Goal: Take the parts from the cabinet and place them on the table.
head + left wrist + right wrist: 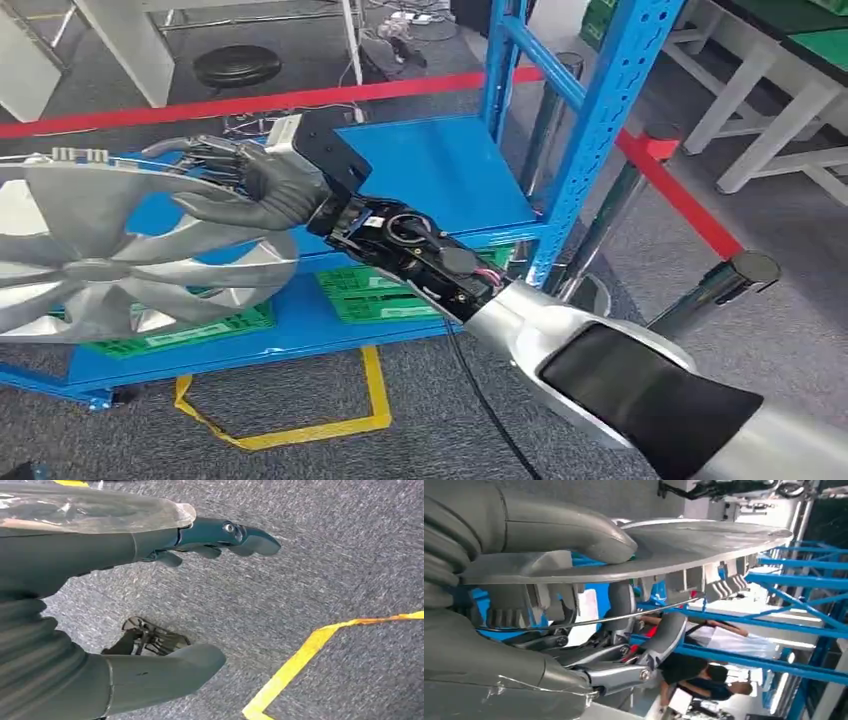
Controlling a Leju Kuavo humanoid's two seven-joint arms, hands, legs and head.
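Fingers [215, 160] of the right hand [262, 186] clamp the silver wheel cover's [100, 265] rim, its disc apparently spreading flat outward beyond them over the blue cabinet shelf [440, 170], while the left hand [150, 600] hangs slack, grasping nothing.

This is a workshop or factory test floor. A blue steel rack [590, 110] with open shelves holds green plastic crates [375, 292], yellow tape [300, 430] marks zones on grey carpet [400, 420], a red barrier belt [250, 102] runs between chrome posts [715, 290], and white workbenches [770, 110] with green mats stand behind.
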